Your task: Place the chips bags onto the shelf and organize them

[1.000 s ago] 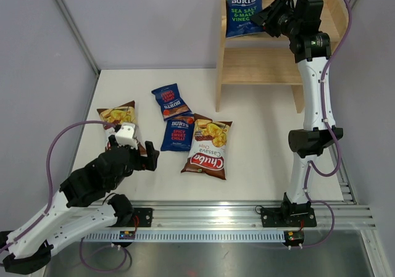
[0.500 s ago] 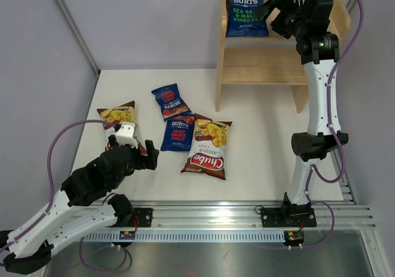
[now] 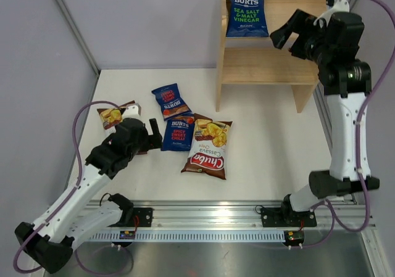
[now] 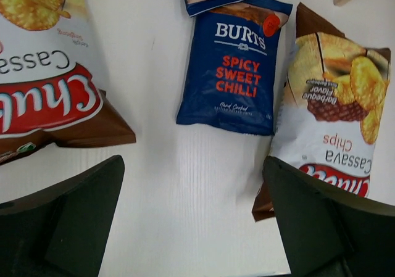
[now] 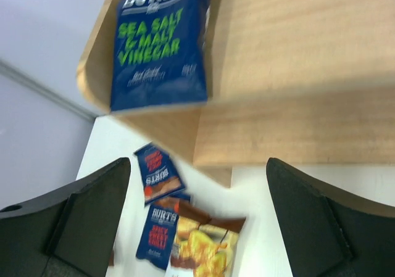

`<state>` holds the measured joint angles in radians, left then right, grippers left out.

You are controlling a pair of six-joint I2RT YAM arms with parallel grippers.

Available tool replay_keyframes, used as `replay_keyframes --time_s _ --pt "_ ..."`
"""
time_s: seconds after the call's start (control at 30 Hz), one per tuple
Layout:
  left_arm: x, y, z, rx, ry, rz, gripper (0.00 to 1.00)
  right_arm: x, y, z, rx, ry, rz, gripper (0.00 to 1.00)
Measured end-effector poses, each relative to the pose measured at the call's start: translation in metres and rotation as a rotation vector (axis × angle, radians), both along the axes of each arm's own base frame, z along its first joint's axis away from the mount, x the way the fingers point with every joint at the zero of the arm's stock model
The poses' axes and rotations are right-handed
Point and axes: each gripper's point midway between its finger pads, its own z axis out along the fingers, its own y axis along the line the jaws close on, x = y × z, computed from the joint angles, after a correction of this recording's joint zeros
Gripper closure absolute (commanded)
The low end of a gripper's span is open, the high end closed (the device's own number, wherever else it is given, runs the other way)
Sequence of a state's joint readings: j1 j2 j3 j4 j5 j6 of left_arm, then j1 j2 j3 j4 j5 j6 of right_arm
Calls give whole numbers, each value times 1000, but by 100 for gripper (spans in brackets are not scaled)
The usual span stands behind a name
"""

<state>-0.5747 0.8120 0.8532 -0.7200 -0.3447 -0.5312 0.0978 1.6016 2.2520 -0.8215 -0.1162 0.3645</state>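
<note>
Right claw point(image 3: 284, 42) back off shelf point(image 3: 259, 61)

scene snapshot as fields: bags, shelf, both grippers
shelf: two-tier light wood shelf, far right of the table
on shelf: Sea Salt bag, top tier, left end, standing
on table: blue BURTS bag, Spicy Sweet Chilli bag, centre Chuba bag, left Chuba bag
left gripper: open, empty, over the table between the two Chuba bags
right gripper: open, empty, in front of the shelf
bags left to shelve: four
</note>
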Motion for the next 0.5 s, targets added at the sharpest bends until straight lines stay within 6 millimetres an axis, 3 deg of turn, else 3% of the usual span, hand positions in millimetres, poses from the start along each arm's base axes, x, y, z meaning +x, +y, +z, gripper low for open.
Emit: replay_keyframes --time_s 0.13,0.23,0.4,0.5 --pt "34 -3 -18 -78 76 22 1 -70 9 -8 26 -26 92 1" --pt "58 -16 -32 -156 131 -6 1 -122 29 -14 99 -90 221 1" --pt "92 -33 -66 -234 232 -40 1 -182 73 -49 284 -112 527 2" --pt "110 -41 -90 -262 293 -56 1 -200 89 -82 344 -43 660 1"
